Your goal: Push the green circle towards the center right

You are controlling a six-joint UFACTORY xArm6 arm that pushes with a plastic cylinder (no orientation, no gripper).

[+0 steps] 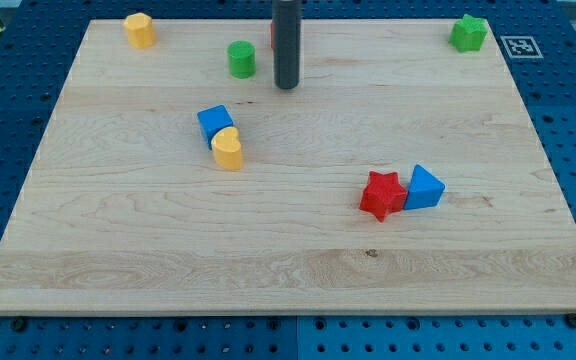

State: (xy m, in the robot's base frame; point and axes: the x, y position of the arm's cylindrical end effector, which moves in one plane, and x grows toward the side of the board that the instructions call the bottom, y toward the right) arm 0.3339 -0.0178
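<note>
The green circle [241, 59] is a short green cylinder near the view's top, left of centre, on the wooden board [288, 260]. My tip [286, 86] is the lower end of the dark rod, just to the right of the green circle and slightly lower in the view, with a small gap between them. A sliver of a red block [272, 33] shows behind the rod at its left edge; its shape is hidden.
A yellow block [140, 30] sits at the top left and a green star [468, 33] at the top right. A blue cube [214, 123] touches a yellow heart [228, 149] left of centre. A red star [382, 194] touches a blue triangular block [424, 187] right of centre.
</note>
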